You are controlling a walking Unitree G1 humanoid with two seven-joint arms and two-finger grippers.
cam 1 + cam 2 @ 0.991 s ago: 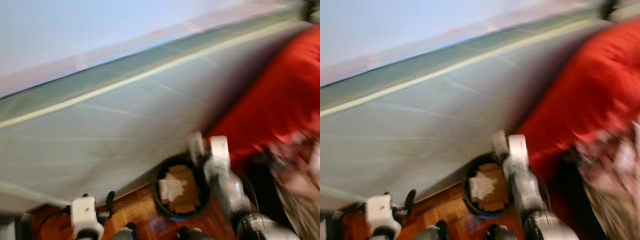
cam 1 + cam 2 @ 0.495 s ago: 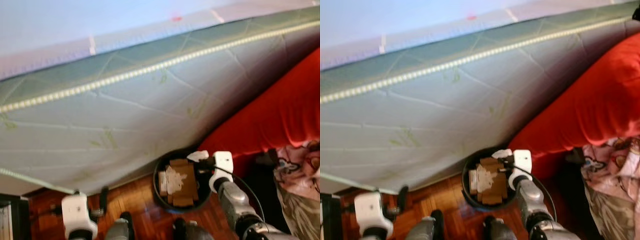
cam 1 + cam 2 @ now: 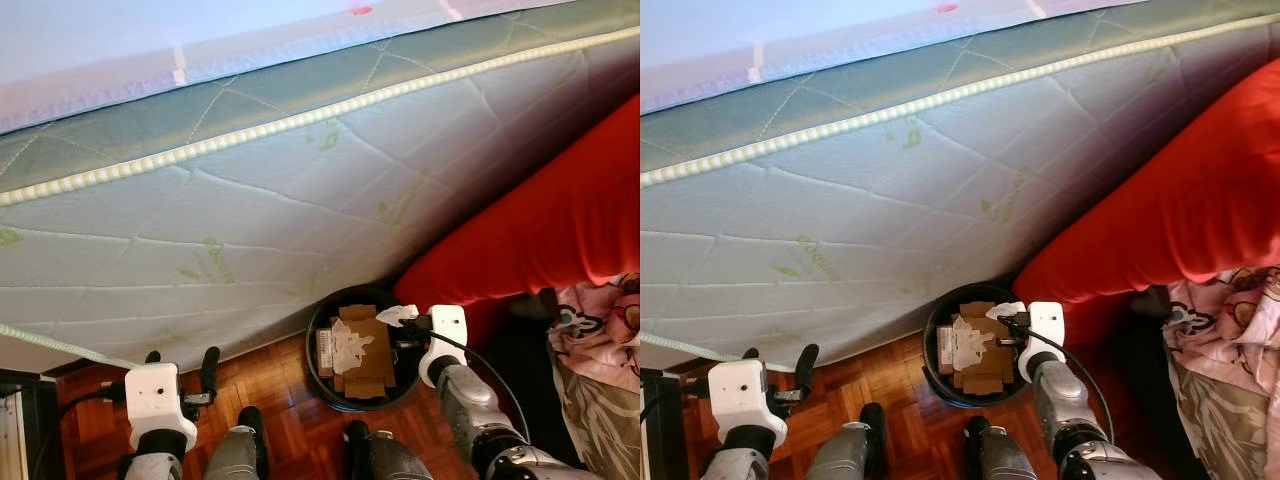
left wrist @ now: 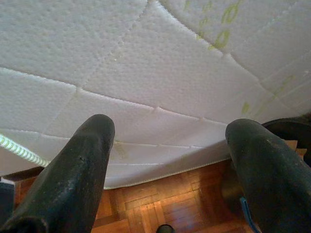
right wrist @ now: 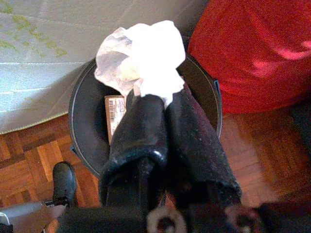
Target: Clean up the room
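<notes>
Right hand gripped a crumpled tissue over my black bin of cardboard; left hand hung open beside the mattress.

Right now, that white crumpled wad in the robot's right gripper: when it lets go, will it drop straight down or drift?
The crumpled tissue looks thin and soft, so it is probably very light and may flutter a little. The right gripper holds it over the black bin, so it should likely land inside. Being limp, it probably won't bounce or roll off the cardboard there.
</notes>
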